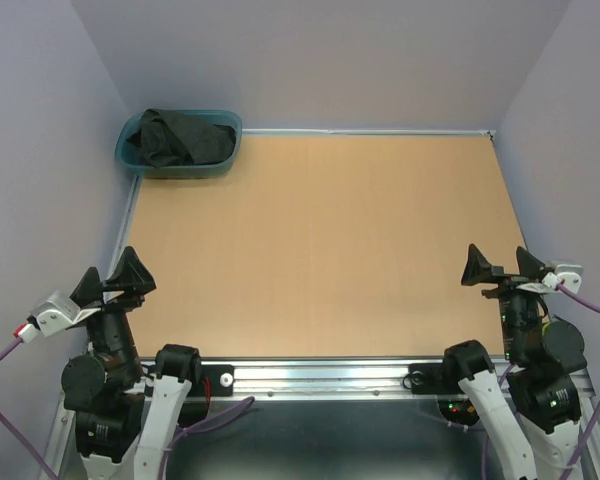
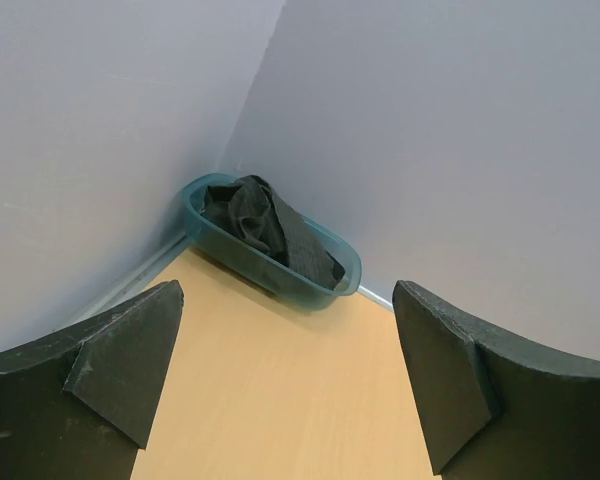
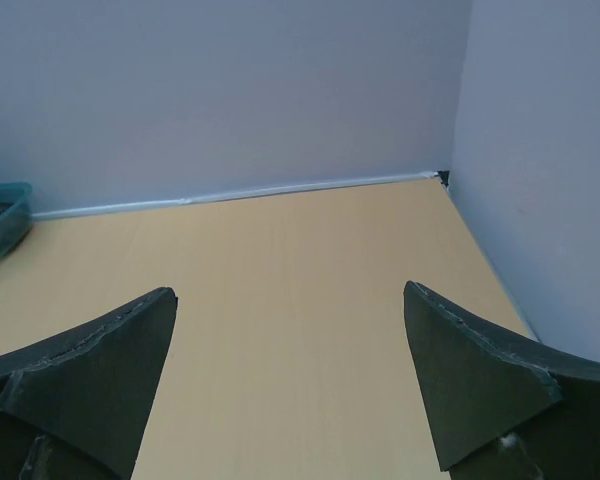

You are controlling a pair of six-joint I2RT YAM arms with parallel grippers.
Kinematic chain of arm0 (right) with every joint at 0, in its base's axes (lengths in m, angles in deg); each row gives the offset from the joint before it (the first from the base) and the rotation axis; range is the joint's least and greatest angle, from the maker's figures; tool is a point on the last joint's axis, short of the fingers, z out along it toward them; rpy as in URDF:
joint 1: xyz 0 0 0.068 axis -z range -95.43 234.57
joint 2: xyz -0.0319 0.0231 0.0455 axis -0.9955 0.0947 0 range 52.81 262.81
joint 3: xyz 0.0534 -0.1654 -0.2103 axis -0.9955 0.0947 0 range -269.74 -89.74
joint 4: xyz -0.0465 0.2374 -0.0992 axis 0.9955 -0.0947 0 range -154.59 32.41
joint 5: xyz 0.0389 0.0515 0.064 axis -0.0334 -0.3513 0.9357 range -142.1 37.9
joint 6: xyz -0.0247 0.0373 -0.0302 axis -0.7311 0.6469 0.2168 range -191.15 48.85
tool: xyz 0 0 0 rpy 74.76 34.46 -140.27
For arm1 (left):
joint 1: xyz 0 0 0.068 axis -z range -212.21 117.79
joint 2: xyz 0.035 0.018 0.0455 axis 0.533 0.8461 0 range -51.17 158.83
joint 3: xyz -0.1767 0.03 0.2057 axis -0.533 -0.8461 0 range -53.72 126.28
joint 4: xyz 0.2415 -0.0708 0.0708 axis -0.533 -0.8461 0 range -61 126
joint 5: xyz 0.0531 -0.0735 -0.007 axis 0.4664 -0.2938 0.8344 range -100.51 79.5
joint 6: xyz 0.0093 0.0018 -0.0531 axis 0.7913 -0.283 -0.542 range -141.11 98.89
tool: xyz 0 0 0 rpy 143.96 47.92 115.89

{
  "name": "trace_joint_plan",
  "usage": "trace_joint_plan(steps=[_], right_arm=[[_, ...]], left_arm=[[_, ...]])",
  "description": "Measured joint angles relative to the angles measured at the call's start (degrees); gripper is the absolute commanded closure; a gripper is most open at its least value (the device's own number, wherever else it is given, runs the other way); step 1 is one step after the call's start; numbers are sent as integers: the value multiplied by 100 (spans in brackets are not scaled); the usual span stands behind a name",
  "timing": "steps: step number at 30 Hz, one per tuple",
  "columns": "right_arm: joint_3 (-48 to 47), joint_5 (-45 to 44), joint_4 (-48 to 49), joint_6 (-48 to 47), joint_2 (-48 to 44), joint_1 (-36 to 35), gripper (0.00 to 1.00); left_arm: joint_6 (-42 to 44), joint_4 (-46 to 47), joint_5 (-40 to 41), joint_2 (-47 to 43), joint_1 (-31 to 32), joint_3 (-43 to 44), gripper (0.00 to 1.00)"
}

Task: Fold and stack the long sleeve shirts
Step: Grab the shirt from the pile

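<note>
Lilac walls [image 1: 320,60] ring tan table [image 1: 330,250]; tub [image 1: 183,172] holds shirt [image 1: 175,138].

Far left corner: teal tub [image 1: 180,172] set against both walls, dark shirt [image 1: 175,138] bunched inside, unfolded. Pale wood counter [image 1: 320,250] runs from there to the arms. Left fingers [image 1: 120,276] spread wide at near left edge, holding nothing. Right fingers [image 1: 488,270] spread wide at near right edge, holding nothing.

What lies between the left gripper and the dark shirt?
Ahead of the left gripper lies only bare table, then the wall of the tub holding the shirt. The top and left wrist views show it.
</note>
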Motion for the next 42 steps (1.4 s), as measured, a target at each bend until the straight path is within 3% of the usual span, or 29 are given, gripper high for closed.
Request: trace_joint_plan(steps=[7, 12, 18, 23, 28, 36, 42], right_arm=[[-2, 146, 2, -138, 129, 0, 0], [-122, 201, 4, -133, 778, 0, 0], [-350, 337, 15, 151, 1950, 0, 0], [-527, 494, 15, 719, 2852, 0, 0], [-520, 654, 0, 1095, 3071, 0, 0], [-295, 925, 15, 1274, 3001, 0, 0], [11, 1084, 0, 1307, 2747, 0, 0]], left_arm=[[-109, 55, 22, 35, 0, -11, 1], [-319, 195, 85, 732, -2, 59, 1], [-966, 328, 68, 2806, -2, 431, 1], [-1276, 299, 48, 4944, -4, 1408, 1], [-1342, 334, -131, 7018, -238, 2675, 1], [-1478, 280, -385, 10063, -1185, 4841, 1], [-1233, 225, -243, 11912, -1370, 6457, 1]])
